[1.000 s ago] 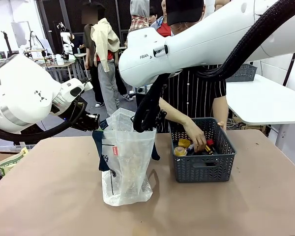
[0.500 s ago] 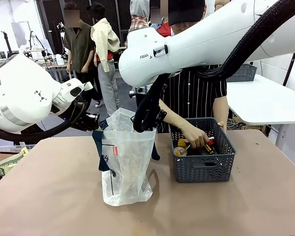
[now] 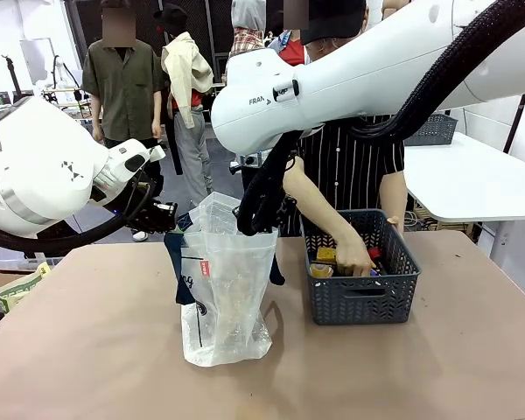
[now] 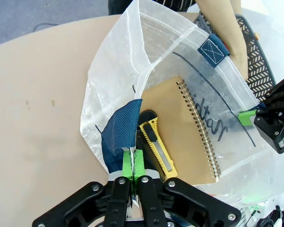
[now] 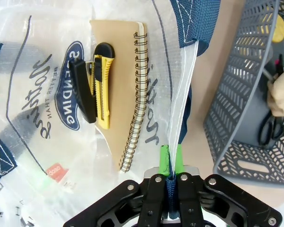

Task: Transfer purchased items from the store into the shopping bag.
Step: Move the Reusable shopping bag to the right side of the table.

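Note:
The shopping bag stands upright mid-table, held open by both arms. My left gripper is shut on its left rim by a navy strap. At the opposite rim my right gripper is shut on the other navy strap. Inside the bag lie a brown spiral notebook, a yellow-black utility knife and a black tool. The store, a dark grey basket, sits right of the bag. A person's hand reaches into it among a yellow tub, a roll and black scissors.
The person stands at the far side behind the basket. Bare brown tabletop spreads left of and in front of the bag. A white table with another basket stands at the back right. Someone stands in the background at the left.
The person's hand has shifted inside the basket, now lower toward its front. Both grippers and the bag have stayed put. A person in the background has walked leftward.

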### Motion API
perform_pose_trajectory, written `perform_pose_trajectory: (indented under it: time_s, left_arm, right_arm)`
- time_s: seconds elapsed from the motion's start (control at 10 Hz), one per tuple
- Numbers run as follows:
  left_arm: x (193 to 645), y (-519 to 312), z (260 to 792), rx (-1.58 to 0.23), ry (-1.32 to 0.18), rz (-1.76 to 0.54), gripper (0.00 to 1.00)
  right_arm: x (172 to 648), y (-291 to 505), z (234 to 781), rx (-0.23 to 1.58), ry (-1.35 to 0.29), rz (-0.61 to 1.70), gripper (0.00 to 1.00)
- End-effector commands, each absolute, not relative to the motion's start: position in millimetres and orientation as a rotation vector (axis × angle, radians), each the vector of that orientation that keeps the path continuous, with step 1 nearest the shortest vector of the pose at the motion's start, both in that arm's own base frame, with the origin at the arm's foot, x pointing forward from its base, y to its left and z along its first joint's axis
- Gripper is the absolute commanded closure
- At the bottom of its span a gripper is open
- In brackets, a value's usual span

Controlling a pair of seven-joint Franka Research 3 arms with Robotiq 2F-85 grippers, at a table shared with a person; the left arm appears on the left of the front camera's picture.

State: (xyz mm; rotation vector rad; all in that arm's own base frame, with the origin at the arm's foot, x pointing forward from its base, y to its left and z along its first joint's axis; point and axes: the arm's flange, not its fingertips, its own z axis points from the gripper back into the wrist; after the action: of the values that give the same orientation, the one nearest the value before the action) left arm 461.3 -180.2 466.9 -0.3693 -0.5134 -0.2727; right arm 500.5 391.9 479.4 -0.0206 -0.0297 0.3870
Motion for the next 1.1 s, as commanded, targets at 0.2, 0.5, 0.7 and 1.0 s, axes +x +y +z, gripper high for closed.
perform_pose_trajectory:
  time_s: [0.2,0.5,0.7,1.0]
  left_arm:
    - [462.2,-178.4,466.7,-0.387,-0.515,-0.263,1.0]
    - [462.2,-178.4,466.7,-0.387,-0.515,-0.263,1.0]
    - [462.2,-178.4,466.7,-0.387,-0.515,-0.263,1.0]
    - [462.2,-178.4,466.7,-0.387,-0.515,-0.263,1.0]
  right_arm:
    - [499.2,388.7,479.7,-0.022,-0.03,0.389,1.0]
    - [499.2,388.7,479.7,-0.022,-0.03,0.389,1.0]
    - [499.2,388.7,479.7,-0.022,-0.03,0.389,1.0]
    - [499.2,388.7,479.7,-0.022,-0.03,0.389,1.0]
